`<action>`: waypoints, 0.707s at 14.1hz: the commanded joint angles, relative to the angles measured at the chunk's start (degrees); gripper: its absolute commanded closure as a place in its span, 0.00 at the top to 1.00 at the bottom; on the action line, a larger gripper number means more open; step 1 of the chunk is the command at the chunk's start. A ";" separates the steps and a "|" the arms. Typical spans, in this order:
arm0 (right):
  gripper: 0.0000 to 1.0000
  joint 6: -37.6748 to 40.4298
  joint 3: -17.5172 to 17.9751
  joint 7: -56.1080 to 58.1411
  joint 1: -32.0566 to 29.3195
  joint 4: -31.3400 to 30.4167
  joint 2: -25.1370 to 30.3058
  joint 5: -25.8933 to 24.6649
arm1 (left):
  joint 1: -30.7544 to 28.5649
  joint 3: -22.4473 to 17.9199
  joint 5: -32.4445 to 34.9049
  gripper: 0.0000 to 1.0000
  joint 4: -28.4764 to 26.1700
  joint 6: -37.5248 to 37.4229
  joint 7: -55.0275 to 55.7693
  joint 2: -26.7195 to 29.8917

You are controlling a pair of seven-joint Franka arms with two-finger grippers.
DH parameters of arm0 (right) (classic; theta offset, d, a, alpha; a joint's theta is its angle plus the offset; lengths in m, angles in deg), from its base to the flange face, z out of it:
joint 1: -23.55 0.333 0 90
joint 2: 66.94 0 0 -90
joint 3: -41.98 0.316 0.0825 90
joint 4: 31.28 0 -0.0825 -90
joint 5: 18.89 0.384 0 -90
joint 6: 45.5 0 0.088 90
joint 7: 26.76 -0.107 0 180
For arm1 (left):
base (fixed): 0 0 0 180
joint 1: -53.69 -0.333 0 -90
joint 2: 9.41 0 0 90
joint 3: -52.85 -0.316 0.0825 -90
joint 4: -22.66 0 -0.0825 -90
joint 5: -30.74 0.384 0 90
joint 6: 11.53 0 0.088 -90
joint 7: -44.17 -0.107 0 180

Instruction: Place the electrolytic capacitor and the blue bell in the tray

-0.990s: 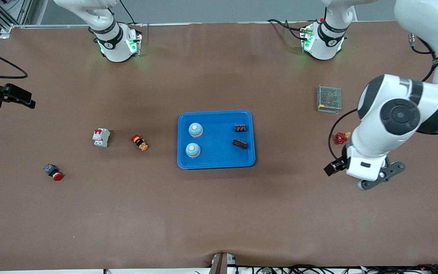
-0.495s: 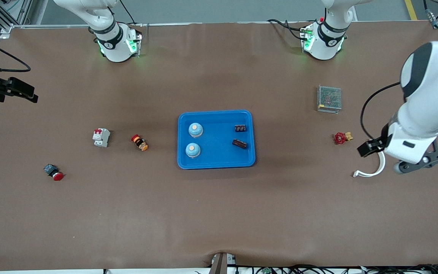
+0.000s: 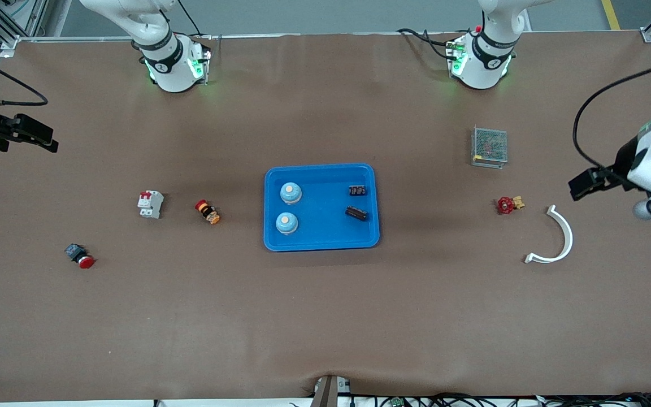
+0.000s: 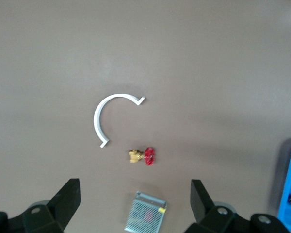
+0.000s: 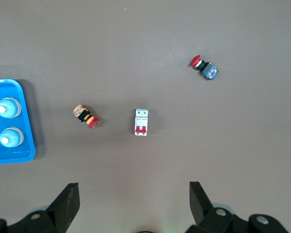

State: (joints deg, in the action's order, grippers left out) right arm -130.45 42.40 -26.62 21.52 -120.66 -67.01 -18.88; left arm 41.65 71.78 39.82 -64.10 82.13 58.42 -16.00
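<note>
While both arms hang out at the table's ends, the front view shows the tray at mid-table already holding two blue bells and two dark parts, so the task looks complete. Open cloth lies all round its rim. From the left wrist view, the left gripper is spread and empty over a white curved clip and red valve. From the right wrist view, the right gripper is likewise spread, empty, over a breaker.
</note>
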 commanded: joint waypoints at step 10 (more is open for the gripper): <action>1.00 -0.92 0.91 -0.23 0.01 -1.42 2.80 0.78 | 12.22 -12.08 -8.54 1.00 -10.63 -3.75 -4.85 14.24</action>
State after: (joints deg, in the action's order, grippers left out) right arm -130.79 42.90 -26.62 21.58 -120.66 -66.10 -18.86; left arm 52.62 61.21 32.60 -72.93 78.38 54.65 -3.47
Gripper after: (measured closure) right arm 0.000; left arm 0.000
